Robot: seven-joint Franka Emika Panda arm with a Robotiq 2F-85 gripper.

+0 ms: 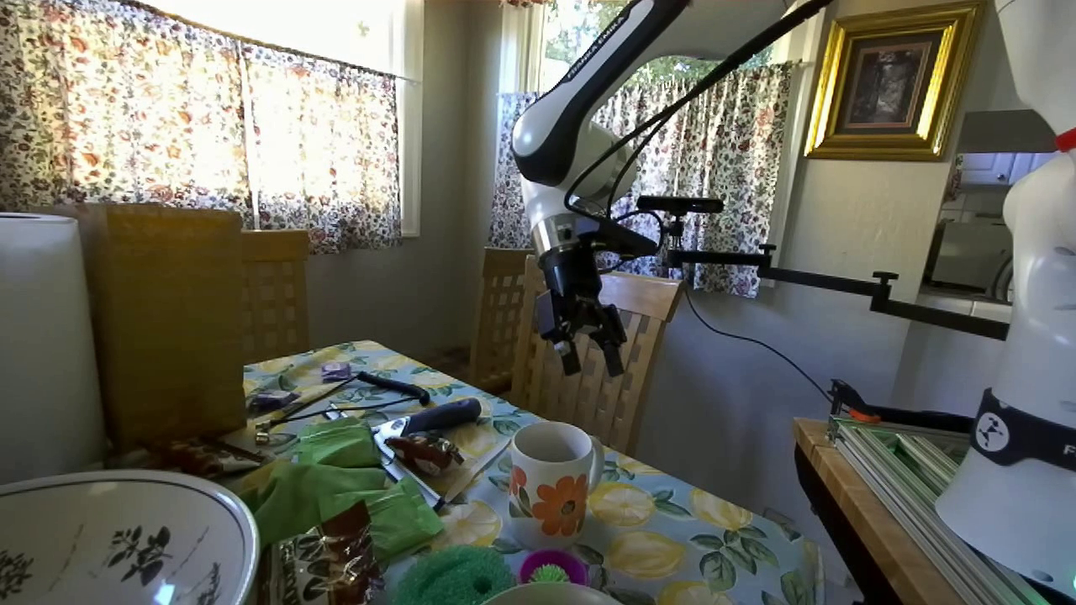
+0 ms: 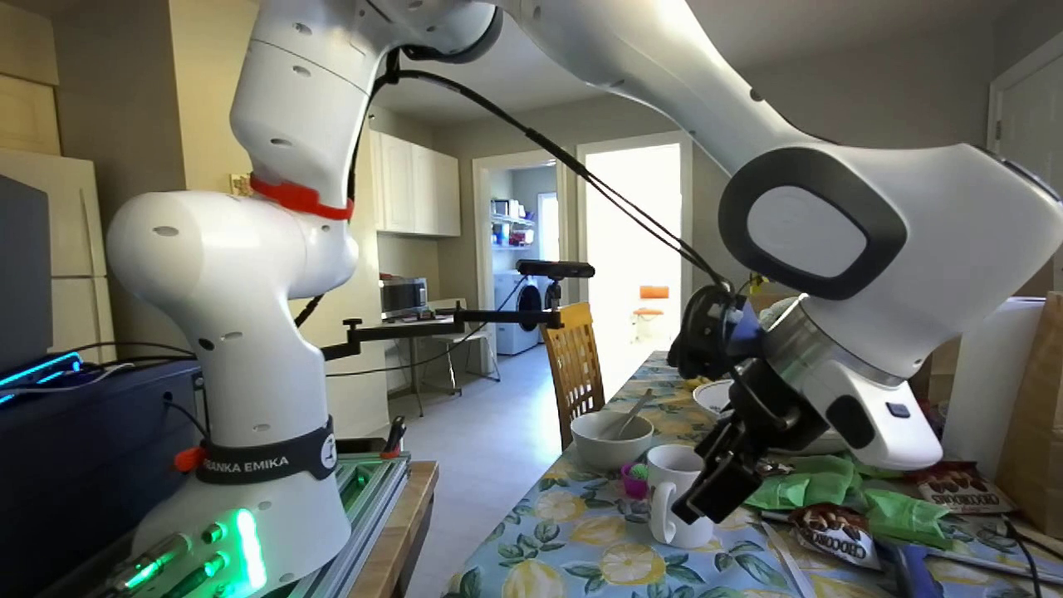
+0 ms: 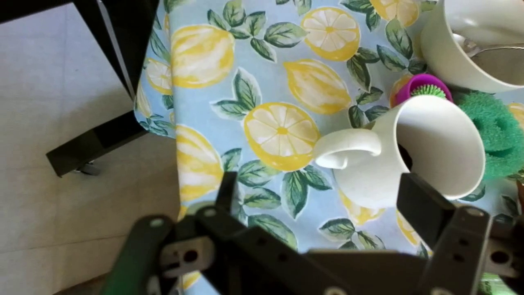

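My gripper (image 1: 593, 361) is open with nothing between its fingers. It hangs above the table near its edge, and it also shows in the wrist view (image 3: 319, 190). The nearest thing is a white mug (image 1: 530, 470) with an orange flower, upright on the table, which also shows in an exterior view (image 2: 677, 475). In the wrist view the mug (image 3: 368, 184) lies ahead of the right finger, with its handle toward the left. Something dark shows inside it. A purple cup with a green bristly thing (image 3: 405, 90) and a green scrubber (image 3: 499, 139) are beside the mug.
A white bowl (image 2: 610, 453) with a spoon stands near the mug. Green wrappers (image 1: 336, 483), a dark-handled tool (image 1: 441, 418) and snack packets (image 2: 835, 531) lie on the lemon-patterned tablecloth. A large bowl (image 1: 126, 538), brown bag (image 1: 172, 328) and chairs (image 1: 588, 378) stand around.
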